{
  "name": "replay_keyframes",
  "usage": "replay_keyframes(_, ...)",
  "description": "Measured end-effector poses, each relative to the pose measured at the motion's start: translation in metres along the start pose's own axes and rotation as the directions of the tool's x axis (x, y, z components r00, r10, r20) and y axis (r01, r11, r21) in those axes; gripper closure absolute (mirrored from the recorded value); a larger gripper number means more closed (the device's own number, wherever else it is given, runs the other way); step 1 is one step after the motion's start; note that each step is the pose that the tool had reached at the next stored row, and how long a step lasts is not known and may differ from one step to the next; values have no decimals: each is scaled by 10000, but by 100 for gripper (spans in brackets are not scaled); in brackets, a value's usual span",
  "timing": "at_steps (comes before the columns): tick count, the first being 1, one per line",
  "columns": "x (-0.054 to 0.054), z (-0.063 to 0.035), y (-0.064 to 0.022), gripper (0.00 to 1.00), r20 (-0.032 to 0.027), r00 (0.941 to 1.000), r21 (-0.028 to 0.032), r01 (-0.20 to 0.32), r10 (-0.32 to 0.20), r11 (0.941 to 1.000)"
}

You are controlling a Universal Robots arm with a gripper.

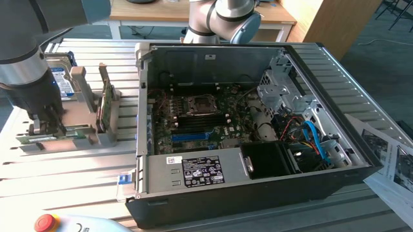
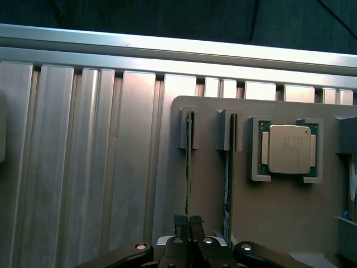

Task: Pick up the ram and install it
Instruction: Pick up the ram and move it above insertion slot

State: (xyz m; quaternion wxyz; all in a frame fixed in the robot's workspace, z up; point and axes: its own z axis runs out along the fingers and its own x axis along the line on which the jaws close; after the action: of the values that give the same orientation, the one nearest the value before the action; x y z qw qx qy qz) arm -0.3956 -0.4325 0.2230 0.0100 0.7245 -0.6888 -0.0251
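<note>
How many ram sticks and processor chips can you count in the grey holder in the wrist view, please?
Ram sticks: 2
Processor chips: 1
Total: 3

High exterior, close downward wrist, seemingly share holder (image 2: 279,218).

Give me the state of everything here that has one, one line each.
ram: on edge in a slot of the holder, not yet lifted
pincer: shut on the ram
second stick: on edge in the next slot, untouched
processor chip: flat in its recess
computer case: side open, motherboard exposed
</note>
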Motion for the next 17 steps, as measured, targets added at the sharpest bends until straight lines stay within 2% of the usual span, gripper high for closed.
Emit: replay_keyframes(17,-7,-314,15,88,10,9997,4,-224,224,9997)
